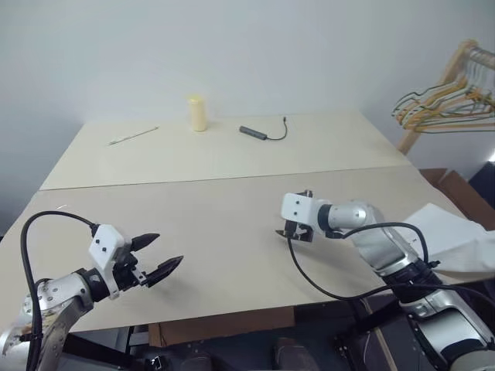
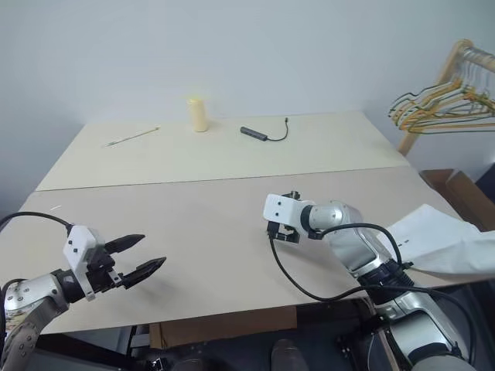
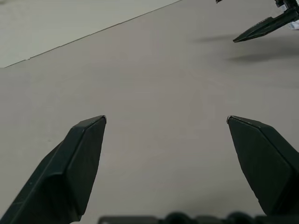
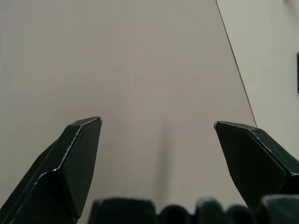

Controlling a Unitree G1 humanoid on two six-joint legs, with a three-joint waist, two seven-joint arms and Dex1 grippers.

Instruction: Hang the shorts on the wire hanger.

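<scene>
Left eye view: two open hands, left hand (image 1: 161, 253) and right hand (image 1: 292, 229), one shorts (image 1: 456, 239).

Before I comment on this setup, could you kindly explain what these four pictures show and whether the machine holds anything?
It is a humanoid robot with two arms, each ending in two black fingers. The two wide pictures come from a camera pair on its head, looking down over a pale table. The other two come from cameras on its wrists, looking along the fingers.

The left gripper and the right gripper are both open over the table and hold nothing.

At the far side of the table lie a thin stick, a yellow cylinder and a dark cable. White shorts hang over the table's right edge beside the right arm. Farther back on the right, a wooden rack carries a bunch of hangers.
</scene>
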